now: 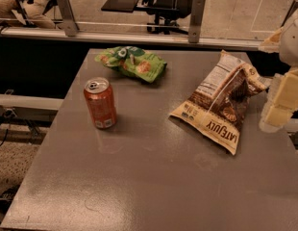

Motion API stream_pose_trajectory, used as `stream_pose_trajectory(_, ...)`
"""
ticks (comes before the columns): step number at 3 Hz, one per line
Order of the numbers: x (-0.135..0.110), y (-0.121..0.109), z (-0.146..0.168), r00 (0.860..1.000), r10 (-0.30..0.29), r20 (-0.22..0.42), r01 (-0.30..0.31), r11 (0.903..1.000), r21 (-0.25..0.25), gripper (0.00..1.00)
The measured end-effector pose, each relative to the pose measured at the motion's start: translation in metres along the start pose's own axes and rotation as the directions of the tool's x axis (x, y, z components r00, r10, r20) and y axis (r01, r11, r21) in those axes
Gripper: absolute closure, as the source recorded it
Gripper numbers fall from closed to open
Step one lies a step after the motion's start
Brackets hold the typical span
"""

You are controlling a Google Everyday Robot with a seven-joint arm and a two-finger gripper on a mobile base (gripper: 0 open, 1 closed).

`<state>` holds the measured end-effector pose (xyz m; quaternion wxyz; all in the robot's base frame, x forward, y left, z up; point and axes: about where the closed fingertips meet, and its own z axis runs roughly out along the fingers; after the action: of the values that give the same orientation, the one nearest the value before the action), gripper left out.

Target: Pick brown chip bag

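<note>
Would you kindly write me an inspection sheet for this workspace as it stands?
Surface: flat grey table, faint smudges.
Job's things: large crinkled brown and cream chip bag, lying at right, not held.
Clutter: upright orange soda can at left; small green snack bag at back.
Grippers: cream robot hand at right edge, beside the bag's top end.
Cables: thin dark cord on floor, left.
Surroundings: metal rail behind table; black office chair beyond.

Blocky cream hand (278,107), right edge
</note>
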<state>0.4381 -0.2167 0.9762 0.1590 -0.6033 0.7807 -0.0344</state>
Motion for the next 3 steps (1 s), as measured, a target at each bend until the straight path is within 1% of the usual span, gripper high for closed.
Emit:
stream_pose_trajectory(1, 0.0, 0.0, 0.0, 1.0, 0.0, 0.0, 0.0, 1.0, 0.0, 0.0)
stream_pose_trajectory(2, 0.0, -0.007, 0.002, 1.0, -0.019, -0.001, 0.019, 0.9998, 0.002, 0.0)
stream_pose_trajectory(3, 0.0, -0.024, 0.02, 0.996, -0.082, 0.019, 0.082, 0.9966, 0.0, 0.0)
